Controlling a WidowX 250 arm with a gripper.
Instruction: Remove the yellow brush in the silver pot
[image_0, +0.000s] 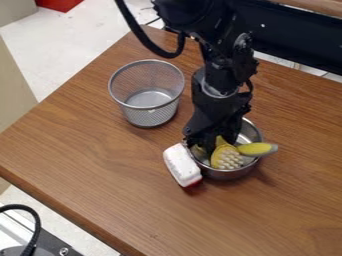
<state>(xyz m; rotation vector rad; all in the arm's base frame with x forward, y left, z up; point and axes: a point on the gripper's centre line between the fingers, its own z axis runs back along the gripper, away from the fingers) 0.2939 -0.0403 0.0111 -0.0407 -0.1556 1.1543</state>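
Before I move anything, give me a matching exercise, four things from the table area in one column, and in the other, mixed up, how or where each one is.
Things:
1. Mesh basket
2. White block
3. Yellow brush
4. Gripper

Descriptions:
A. Yellow, in the silver pot, with its pale bristles showing
B. Black, hanging down at the pot
C. Standing upright on the table, open at the top
D. On the table, right beside the pot, with red low on one end

Right pairs: 1-C, 2-D, 3-A, 4-B
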